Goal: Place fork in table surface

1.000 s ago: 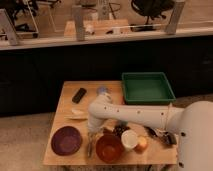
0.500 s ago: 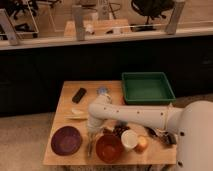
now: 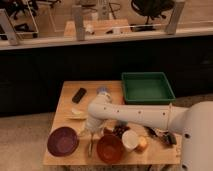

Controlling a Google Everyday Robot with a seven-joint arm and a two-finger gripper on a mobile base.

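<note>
From the camera view, the white arm reaches in from the right across the table surface [image 3: 65, 97], bending down at its elbow so that the gripper [image 3: 89, 134] sits low between the purple bowl [image 3: 62, 141] and the reddish-brown bowl [image 3: 110, 148]. The fork [image 3: 91, 146] lies just below the gripper, slim and pale, in the narrow gap between those two bowls. A white cup [image 3: 130, 140] and an orange fruit [image 3: 142, 144] crowd the front edge right of the bowls. A flat pale-yellow item [image 3: 75, 115] lies left of the arm, a black brush [image 3: 79, 94] sits farther back, and a green tray [image 3: 147, 87] occupies the far right corner.
</note>
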